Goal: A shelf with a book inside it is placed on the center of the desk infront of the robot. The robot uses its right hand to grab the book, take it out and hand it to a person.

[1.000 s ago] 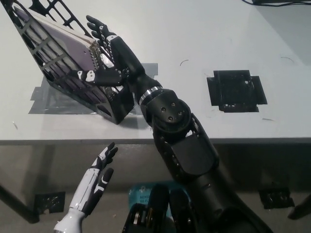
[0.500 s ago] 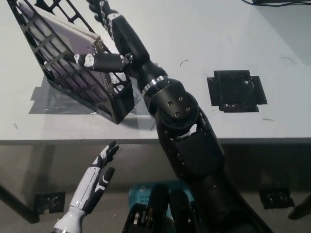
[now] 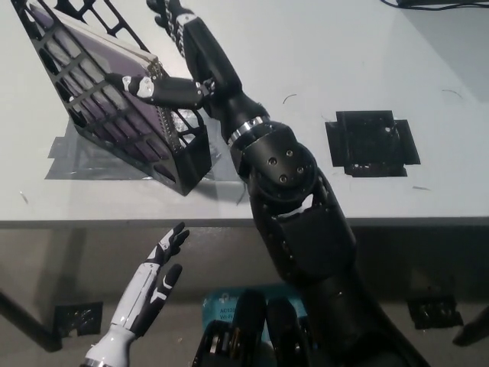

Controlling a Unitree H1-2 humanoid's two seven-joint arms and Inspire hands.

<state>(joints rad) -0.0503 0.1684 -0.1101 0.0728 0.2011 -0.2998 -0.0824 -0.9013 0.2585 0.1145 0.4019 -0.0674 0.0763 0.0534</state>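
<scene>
A black wire shelf [image 3: 187, 164] stands tilted at the desk's far left. Inside it leans a book [image 3: 92, 61] with a purple cover and white page edges. My black right hand [image 3: 187, 61] reaches in at the shelf's open right end. Its thumb lies across the purple cover, while the other fingers stretch up past the book's far side toward the picture's top edge. The fingers are spread and not closed on the book. My white left hand [image 3: 149, 287] rests open below the desk's front edge at the lower left.
Grey tape [image 3: 76, 160] holds the shelf's base to the white desk [image 3: 321, 46]. A black square plate [image 3: 372, 143], taped down, lies to the right of my arm. Dark cables [image 3: 435, 4] run along the top right. The desk's front edge crosses the picture below the shelf.
My right hand has risen. Its thumb has moved up across the book's cover. The shelf and the book have tilted slightly to the right; my left hand has stayed put.
</scene>
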